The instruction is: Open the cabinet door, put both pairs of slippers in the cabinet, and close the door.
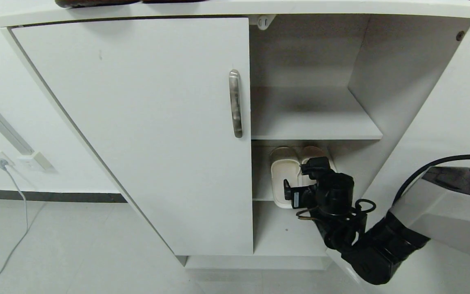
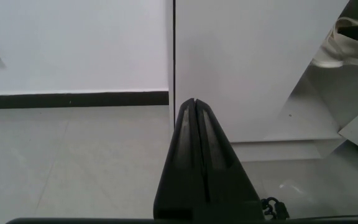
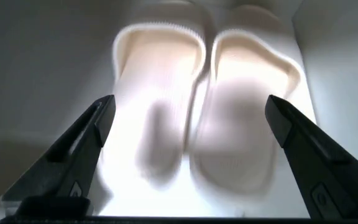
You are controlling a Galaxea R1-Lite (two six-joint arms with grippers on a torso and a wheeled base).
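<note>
Left door [image 1: 137, 130] shut, walling off that half; right side stands open. Slippers [image 1: 284, 173] crowd the middle shelf [image 1: 261, 183], free room on the upper shelf [image 1: 312, 118].

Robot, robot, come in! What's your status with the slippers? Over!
Left gripper shut, facing the closed left door. Right gripper open, in front of cream slippers on the shelf. Right door open.

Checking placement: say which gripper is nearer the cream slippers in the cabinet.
Right. The right gripper is open just before the slippers; the left gripper, shut, is outside the cabinet, off by the closed door.
</note>
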